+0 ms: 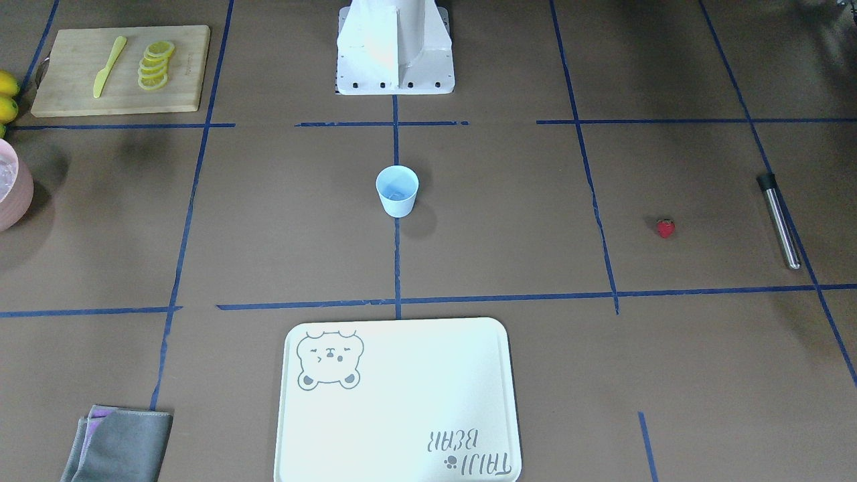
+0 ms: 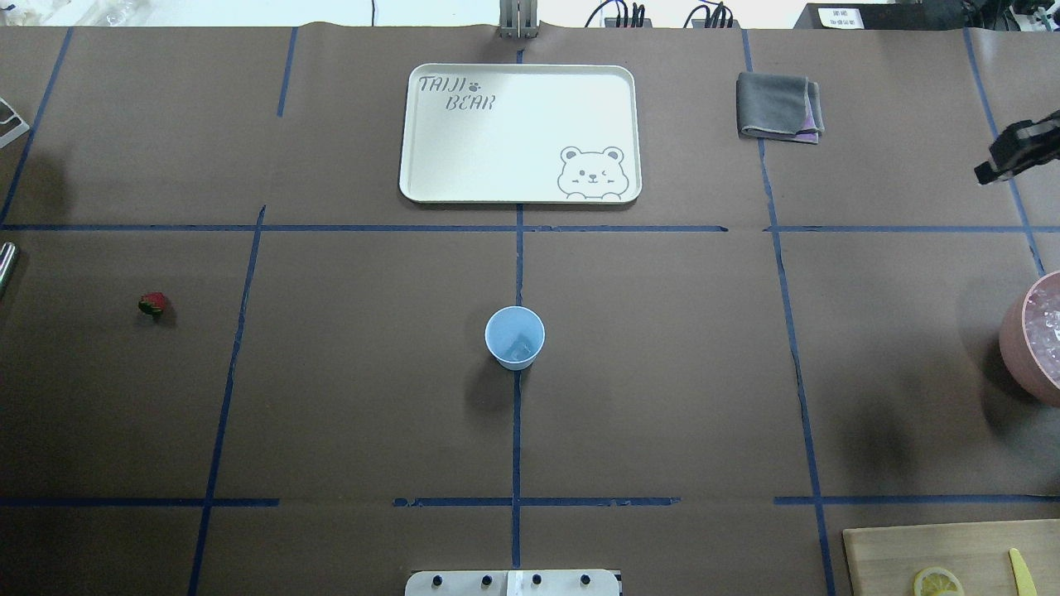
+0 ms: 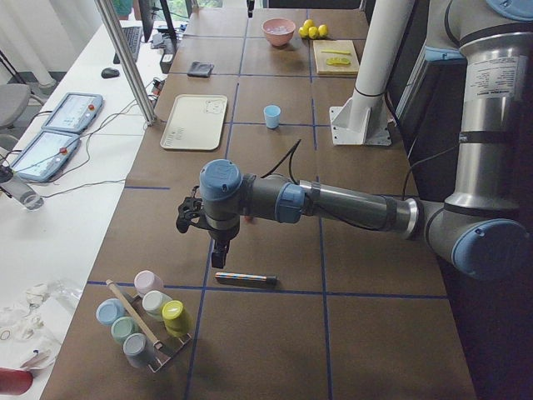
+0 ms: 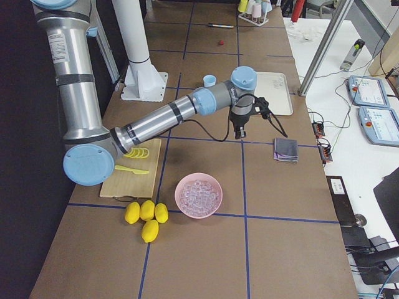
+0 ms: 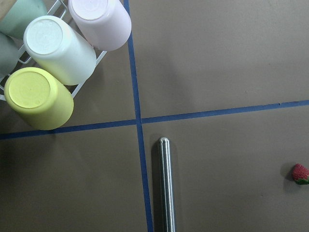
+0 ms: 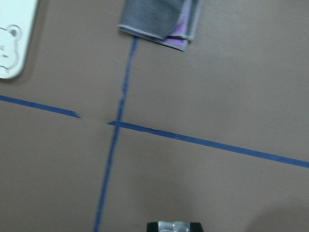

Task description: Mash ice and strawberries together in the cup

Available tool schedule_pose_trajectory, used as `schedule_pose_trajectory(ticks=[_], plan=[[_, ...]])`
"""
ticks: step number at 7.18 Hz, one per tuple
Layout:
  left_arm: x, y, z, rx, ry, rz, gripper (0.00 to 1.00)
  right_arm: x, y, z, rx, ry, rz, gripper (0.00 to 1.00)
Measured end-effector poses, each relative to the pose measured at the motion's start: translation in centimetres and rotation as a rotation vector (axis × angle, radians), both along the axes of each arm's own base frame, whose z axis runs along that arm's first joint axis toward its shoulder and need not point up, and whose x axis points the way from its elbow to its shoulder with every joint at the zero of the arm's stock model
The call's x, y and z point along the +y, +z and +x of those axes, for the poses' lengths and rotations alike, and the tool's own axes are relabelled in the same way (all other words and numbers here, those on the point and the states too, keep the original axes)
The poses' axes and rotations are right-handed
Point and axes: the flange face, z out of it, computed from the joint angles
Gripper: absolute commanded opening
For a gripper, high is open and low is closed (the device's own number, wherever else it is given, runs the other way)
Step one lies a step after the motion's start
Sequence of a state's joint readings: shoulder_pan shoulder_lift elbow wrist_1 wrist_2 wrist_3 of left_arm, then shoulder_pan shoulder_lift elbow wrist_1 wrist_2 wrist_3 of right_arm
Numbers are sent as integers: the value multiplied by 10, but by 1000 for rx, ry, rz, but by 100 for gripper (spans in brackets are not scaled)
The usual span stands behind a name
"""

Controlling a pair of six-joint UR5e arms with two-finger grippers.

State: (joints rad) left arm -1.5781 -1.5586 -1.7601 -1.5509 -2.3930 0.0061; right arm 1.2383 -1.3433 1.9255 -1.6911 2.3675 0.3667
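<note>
The pale blue cup [image 2: 514,337] stands upright at the table's middle, with a small translucent lump that looks like ice at its bottom. More ice [image 4: 198,194] fills the pink bowl [image 2: 1017,343]. The strawberry [image 2: 152,304] lies alone on the table; it also shows in the left wrist view [image 5: 300,173]. My left gripper [image 3: 218,260] hangs above a metal rod [image 5: 165,186] near the strawberry; I cannot tell whether it is open. My right gripper [image 2: 985,174] hovers over bare table near the grey cloth [image 6: 159,19]; its tips [image 6: 173,226] hold what looks like a piece of ice.
A white bear tray [image 2: 513,132] lies in front of the cup. A cutting board [image 1: 73,73] carries lemon slices and a yellow knife. Whole lemons [image 4: 144,215] lie by the pink bowl. A rack of coloured cups [image 5: 48,48] stands beside the rod. The robot's base [image 1: 395,47] is behind the cup.
</note>
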Motion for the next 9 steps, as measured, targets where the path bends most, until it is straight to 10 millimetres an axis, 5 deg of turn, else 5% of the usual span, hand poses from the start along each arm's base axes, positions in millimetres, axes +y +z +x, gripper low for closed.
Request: schedule_pose_trajectory(ticks=[2,5,7,9], plan=[[0,4,0,0,0,-8,100,8,-100,-130,-29,29,-84,0],[0,10,0,-1,1,-18,100,69,-212,-315,-17,130,-149,0],[0,12,0,-1,1,-24,100,102,-235,-381,7,167,-161,0],[0,14,0,-1,2,-27,100,121,-235,-414,35,171,-149,0]])
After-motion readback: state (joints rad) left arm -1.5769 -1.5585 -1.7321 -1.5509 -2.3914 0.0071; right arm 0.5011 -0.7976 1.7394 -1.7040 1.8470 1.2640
